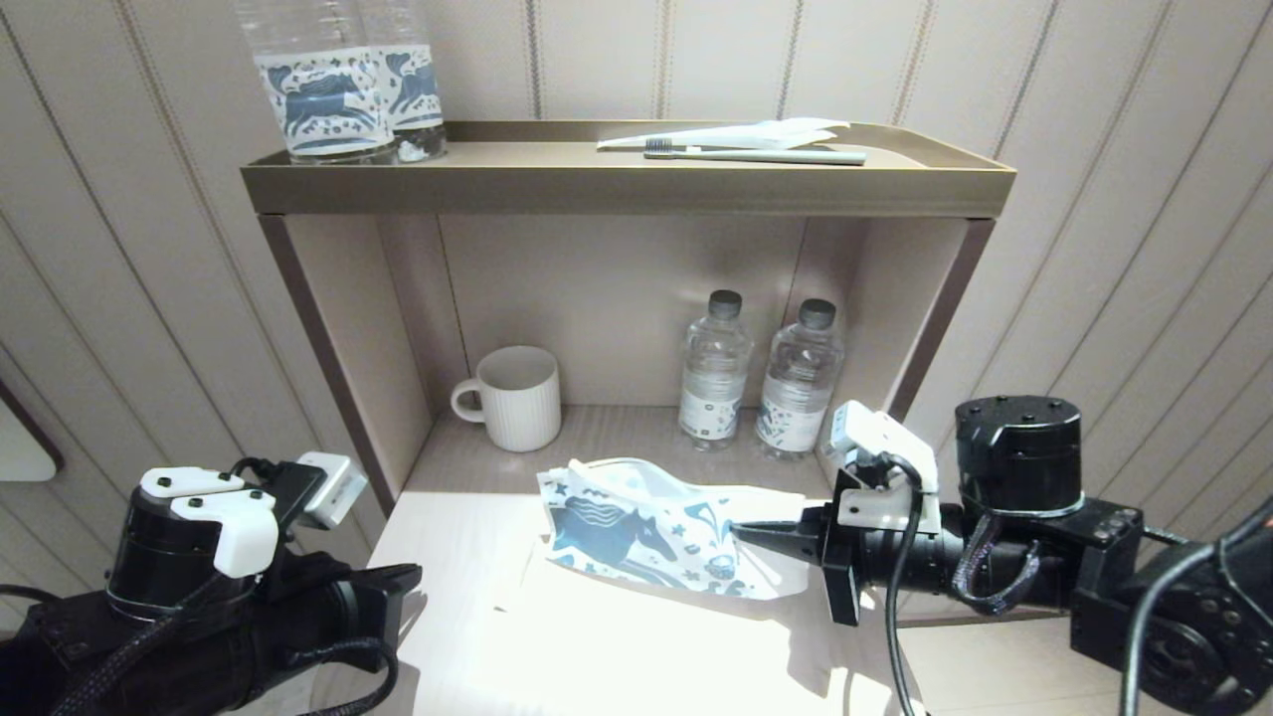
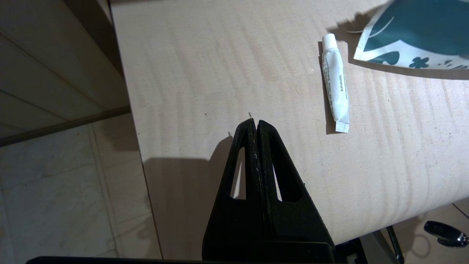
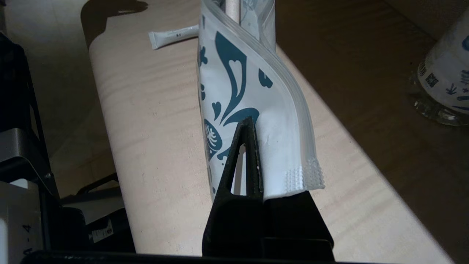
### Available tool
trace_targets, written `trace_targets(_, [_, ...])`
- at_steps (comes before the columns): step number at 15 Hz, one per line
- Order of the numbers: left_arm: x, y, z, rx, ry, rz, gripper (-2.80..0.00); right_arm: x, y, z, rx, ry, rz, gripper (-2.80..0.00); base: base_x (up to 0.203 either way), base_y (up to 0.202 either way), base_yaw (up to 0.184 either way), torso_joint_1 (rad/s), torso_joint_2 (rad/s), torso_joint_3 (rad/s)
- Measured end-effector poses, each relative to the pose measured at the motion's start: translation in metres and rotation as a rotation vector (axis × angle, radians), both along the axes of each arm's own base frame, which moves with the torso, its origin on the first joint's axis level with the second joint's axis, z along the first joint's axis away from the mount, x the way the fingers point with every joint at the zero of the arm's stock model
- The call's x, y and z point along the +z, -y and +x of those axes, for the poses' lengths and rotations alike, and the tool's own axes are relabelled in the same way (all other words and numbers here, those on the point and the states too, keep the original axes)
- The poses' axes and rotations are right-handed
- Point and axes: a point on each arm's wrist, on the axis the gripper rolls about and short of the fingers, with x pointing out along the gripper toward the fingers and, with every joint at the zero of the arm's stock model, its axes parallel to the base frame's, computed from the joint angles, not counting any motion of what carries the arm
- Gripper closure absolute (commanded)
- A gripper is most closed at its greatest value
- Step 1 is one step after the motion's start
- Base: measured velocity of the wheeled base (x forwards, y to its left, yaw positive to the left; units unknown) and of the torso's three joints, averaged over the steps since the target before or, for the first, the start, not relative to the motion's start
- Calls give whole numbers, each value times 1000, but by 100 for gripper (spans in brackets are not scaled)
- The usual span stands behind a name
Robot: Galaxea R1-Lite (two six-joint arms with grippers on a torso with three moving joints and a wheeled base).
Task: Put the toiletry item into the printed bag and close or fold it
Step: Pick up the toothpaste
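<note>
Right gripper [image 3: 253,124] of mine pinches one end of the printed bag [image 1: 656,537], holding it just above the tabletop [image 1: 617,656]. My left gripper [image 2: 255,124] hovers pressed together and empty, near the toothpaste tube [image 2: 336,86] lying beside the bag.

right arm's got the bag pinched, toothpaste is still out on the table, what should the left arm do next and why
Probably open the left gripper and reach across to the toothpaste tube. Its jaws are shut on nothing near the table edge, the tube lies loose on the table beside the printed bag, and the right gripper holds that bag pinched by one end with its zip mouth gaping.
</note>
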Motion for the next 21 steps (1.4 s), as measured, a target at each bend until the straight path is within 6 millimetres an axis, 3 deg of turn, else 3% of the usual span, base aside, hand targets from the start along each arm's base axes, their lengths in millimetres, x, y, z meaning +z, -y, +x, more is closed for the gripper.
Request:
trace_targets(7, [-6,5,1,-13,-28,9,0,53,8,-22,-19,57,149,0,0,0,0,0,0,0])
trace_targets(14, [-11,16,10,-7,-10,-33,0,77,7,-44,17,81,202,0,0,0,0,0,0,0])
trace_targets(18, [-9,16,11,29,4,-33,0,82,8,-49,25,97,212,0,0,0,0,0,0,0])
trace_targets(21, [-5,30,16,44,4,-82,0,82,4,-53,46,93,212,0,0,0,0,0,0,0])
